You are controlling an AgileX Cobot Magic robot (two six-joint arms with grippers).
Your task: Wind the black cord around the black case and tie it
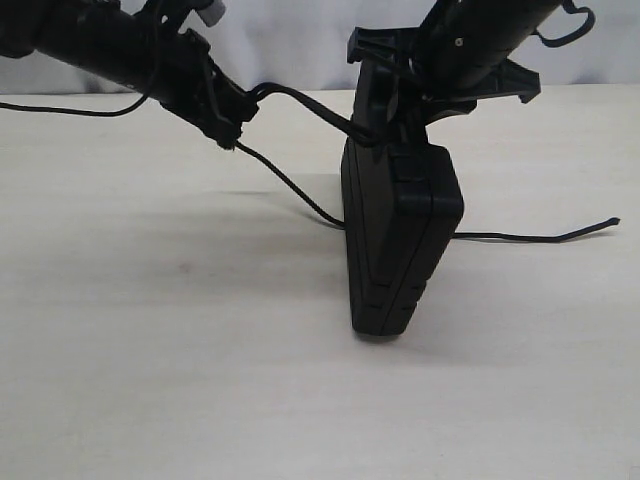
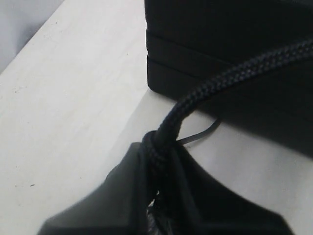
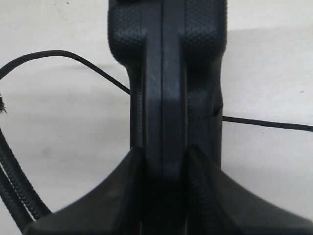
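Tabletop [image 1: 150,380]: one, pale cream, matte, with faint horizontal grain and a few small dark specks. It fills most of the exterior view, and its far edge runs straight across near the top.
Backdrop [image 1: 290,45]: plain pale grey-white surface behind the far edge, featureless.
Light: soft and even. A diffuse grey shadow [image 1: 230,225] lies on the tabletop, centre left.

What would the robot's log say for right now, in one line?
left hand: shut on black cord | right hand: shut on black case, standing on edge on table | cord tail: trails on table beyond case
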